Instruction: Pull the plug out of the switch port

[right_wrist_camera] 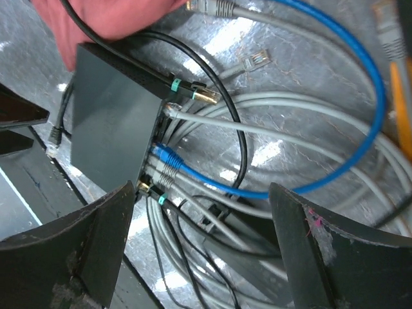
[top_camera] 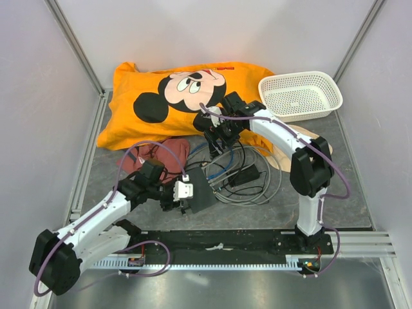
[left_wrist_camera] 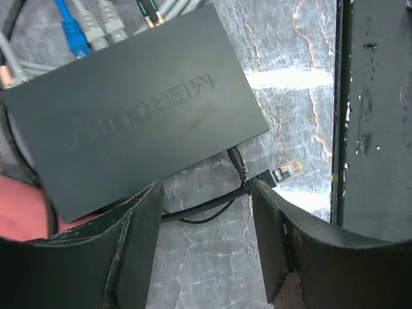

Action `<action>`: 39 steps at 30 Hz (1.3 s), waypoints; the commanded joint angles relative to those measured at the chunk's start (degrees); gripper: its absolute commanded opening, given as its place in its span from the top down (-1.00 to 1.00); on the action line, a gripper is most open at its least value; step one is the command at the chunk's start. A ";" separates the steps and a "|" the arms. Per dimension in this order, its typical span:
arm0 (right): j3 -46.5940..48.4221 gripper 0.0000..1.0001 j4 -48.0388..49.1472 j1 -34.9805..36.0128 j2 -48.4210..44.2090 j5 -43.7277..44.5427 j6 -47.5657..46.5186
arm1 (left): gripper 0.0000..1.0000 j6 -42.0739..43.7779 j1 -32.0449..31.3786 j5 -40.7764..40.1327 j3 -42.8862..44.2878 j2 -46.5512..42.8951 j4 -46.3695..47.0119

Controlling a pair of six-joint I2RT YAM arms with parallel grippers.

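The switch (top_camera: 203,193) is a flat dark grey box lying among cables. In the right wrist view a black plug with a gold tip lies loose beside its port row (right_wrist_camera: 156,151), which holds several plugs: a grey one (right_wrist_camera: 177,111), a blue one (right_wrist_camera: 165,155), two more grey ones and another black one (right_wrist_camera: 150,191). My right gripper (right_wrist_camera: 201,196) is open, hovering above the cables just off the port side, also visible from above (top_camera: 216,137). My left gripper (left_wrist_camera: 205,192) is open at the switch's (left_wrist_camera: 141,109) near edge, holding nothing. It also shows in the top view (top_camera: 181,194).
A loose plug (left_wrist_camera: 287,170) lies on the table by the left gripper. A thin black lead (left_wrist_camera: 235,159) enters the switch's near side. Grey and blue cable coils (top_camera: 248,170), a red cloth (top_camera: 161,154), an orange pillow (top_camera: 187,100), a white basket (top_camera: 299,95) and a black front rail (top_camera: 225,241) surround it.
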 commanded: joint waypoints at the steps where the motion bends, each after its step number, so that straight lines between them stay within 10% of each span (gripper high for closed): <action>1: 4.28 -0.84 -1.16 3.14 3.60 -1.17 -6.71 | -0.28 -4.02 -1.78 1.07 -2.55 1.08 7.58; 39: 3.05 -0.96 0.60 12.03 16.18 15.53 -5.23 | 0.00 -14.32 -7.58 -5.34 -9.50 3.36 18.15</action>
